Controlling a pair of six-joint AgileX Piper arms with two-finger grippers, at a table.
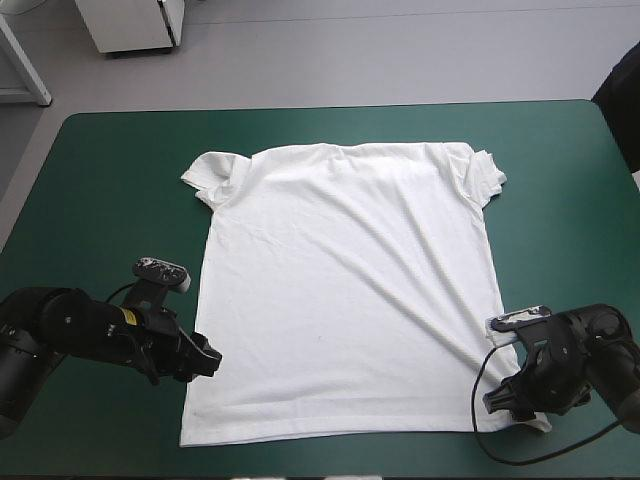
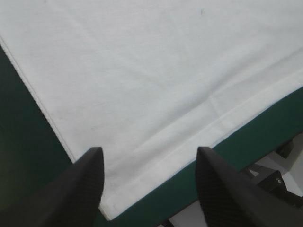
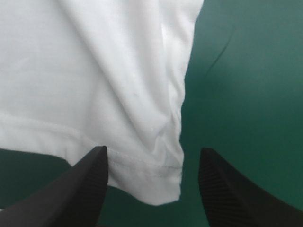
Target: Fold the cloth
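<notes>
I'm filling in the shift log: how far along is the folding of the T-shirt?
Done: the T-shirt lies spread flat on the teal-green table. In hand: the left claw and the right claw stand open, each at one of the shirt's near hem corners, and neither grips it. Left: every fold, since no part of the shirt is turned over yet.

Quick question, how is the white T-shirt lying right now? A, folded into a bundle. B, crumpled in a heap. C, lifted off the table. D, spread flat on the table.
D: the T-shirt lies spread flat on the teal-green cover, sleeves toward the far edge, the left tool and right tool open at its near corners.
</notes>
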